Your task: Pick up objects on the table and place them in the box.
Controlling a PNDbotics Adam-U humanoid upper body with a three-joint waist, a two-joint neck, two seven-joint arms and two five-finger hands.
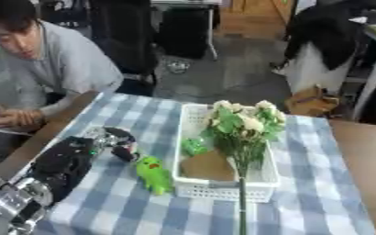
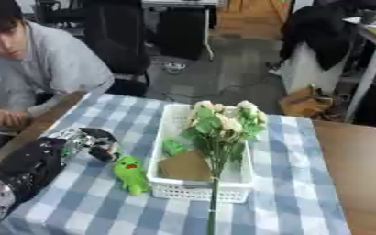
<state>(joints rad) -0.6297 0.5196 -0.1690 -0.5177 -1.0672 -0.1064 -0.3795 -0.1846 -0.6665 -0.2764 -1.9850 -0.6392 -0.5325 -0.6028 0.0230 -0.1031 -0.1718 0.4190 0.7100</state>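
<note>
Your left hand (image 1: 117, 141) hangs just left of the white box (image 1: 190, 188), whether its fingers are curled I cannot tell, so you are reaching for the green toy (image 1: 153, 174) against the box's left wall; lower, close, lift.

I'm seeing only my left arm (image 1: 59, 165), coming in from the lower left corner and reaching up across the view. My left hand (image 1: 117, 140) is hanging at its tip, holding nothing; whether its fingers are curled I cannot tell.
</note>
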